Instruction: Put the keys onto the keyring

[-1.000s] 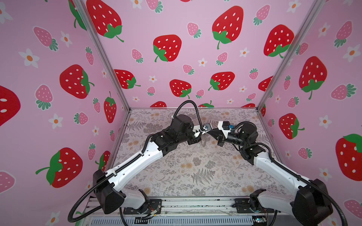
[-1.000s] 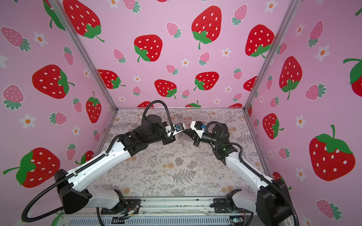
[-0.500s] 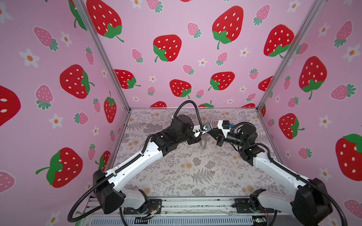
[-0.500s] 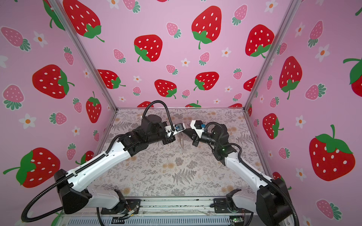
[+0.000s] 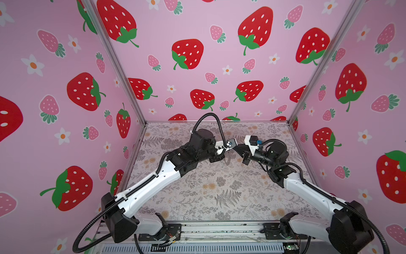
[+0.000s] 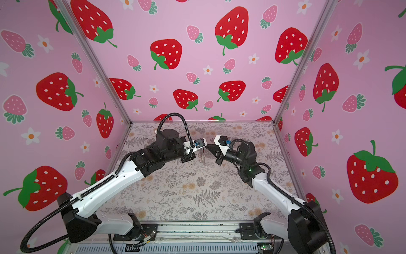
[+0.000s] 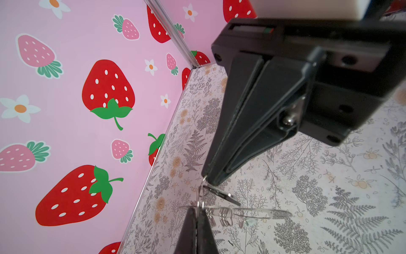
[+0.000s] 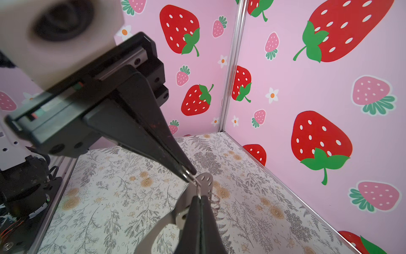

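aloft, right pincer [image 7: 208,178] crowds left pincer [image 8: 190,174] at keyring [image 8: 206,180]

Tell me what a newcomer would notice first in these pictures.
The loud strawberry-print walls enclose the floral table on three sides. Raised above the table's middle, the left gripper and right gripper, both shut, meet tip to tip on the grey keyring.
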